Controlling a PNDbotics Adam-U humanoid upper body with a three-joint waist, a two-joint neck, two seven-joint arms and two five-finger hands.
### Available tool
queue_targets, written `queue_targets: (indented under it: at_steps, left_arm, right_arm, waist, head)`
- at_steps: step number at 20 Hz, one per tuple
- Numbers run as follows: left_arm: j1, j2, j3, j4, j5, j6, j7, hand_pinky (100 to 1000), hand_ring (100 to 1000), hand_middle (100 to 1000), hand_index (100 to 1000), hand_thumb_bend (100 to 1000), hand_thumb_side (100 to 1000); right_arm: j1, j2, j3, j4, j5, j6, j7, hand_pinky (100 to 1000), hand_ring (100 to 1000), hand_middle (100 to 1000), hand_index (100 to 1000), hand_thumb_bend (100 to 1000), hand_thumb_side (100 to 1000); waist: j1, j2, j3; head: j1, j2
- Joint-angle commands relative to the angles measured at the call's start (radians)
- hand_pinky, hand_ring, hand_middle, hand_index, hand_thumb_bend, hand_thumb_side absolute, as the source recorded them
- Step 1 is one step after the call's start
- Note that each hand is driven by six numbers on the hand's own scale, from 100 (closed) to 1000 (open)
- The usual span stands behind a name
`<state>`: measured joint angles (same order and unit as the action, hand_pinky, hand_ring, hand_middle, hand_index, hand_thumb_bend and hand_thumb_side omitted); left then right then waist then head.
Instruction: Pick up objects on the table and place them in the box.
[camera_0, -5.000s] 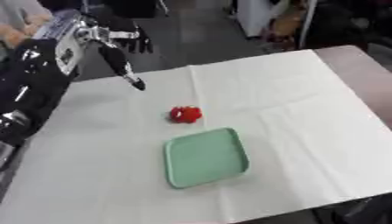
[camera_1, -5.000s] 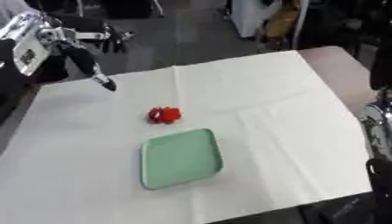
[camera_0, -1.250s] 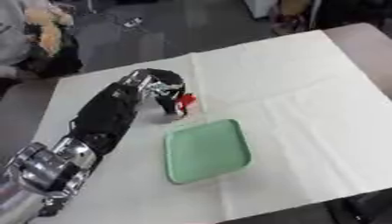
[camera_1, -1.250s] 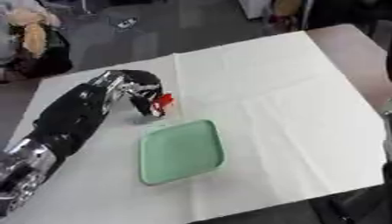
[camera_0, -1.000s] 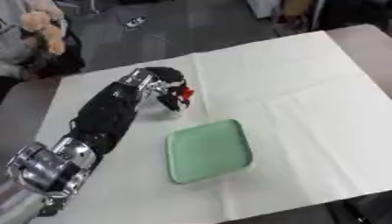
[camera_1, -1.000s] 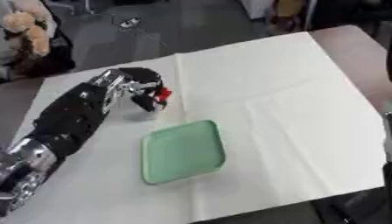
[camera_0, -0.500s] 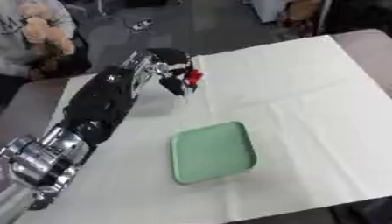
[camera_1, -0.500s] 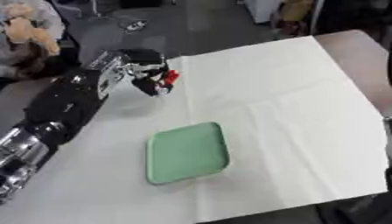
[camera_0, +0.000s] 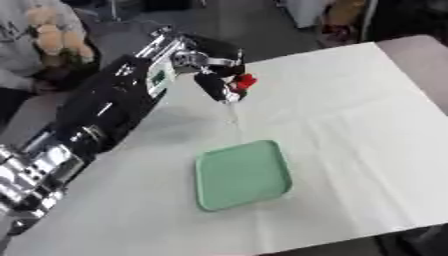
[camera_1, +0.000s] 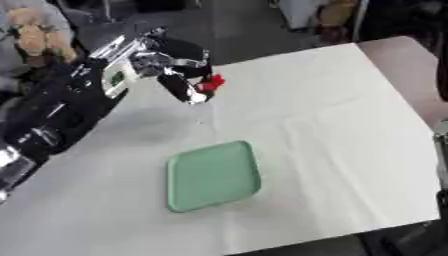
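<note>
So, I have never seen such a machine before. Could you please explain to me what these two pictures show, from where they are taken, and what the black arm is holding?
Both pictures come from one stereo camera in the robot's head, looking down at the table: a left eye view and a right eye view of the same moment, so they look almost identical.

The black and silver arm coming in from the left is the robot's own left arm. At its end is the left robot hand, with its fingers curled around a small red object, held up above the table.

The table is covered with a white cloth. On it lies a light green tray, which has nothing in it. It is probably the "box" where the red object should go.

The right robot hand is not visible.
</note>
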<state>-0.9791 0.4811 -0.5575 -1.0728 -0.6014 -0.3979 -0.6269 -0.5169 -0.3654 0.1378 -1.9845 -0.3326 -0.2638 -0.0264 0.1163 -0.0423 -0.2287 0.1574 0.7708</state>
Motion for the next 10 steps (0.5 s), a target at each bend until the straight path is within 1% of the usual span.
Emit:
queue_targets:
  at_steps: [1,5,7,10]
  left_arm:
    - [-0.030,0.045,-0.044,-0.076,0.060,0.024,-0.050,100,100,182,435,100,515]
    - [-0.023,0.061,-0.092,-0.134,0.088,0.059,-0.086,100,100,183,436,100,502]
    - [-0.020,0.069,-0.114,-0.163,0.083,0.078,-0.101,100,100,186,438,100,497]
    - [-0.001,0.095,-0.135,-0.202,0.074,0.112,-0.109,100,100,187,439,100,493]
  right_arm:
    - [-0.009,-0.018,-0.007,-0.016,0.002,0.001,-0.003,422,634,606,644,100,839]
    - [-0.009,-0.019,-0.007,-0.016,0.001,0.001,-0.003,422,635,607,644,100,838]
    - [-0.008,-0.020,-0.006,-0.016,0.001,0.002,-0.003,422,635,607,645,100,839]
    - [-0.008,-0.021,-0.008,-0.016,0.000,0.002,-0.005,422,635,607,644,100,837]
  waist:
    - [-0.004,-0.011,0.002]
    - [-0.002,-0.012,0.000]
    - [-0.001,-0.013,0.000]
    - [0.000,-0.014,0.000]
  head:
    - [-0.009,-0.001]
    - [-0.005,-0.001]
    - [-0.002,-0.001]
    - [-0.008,-0.001]
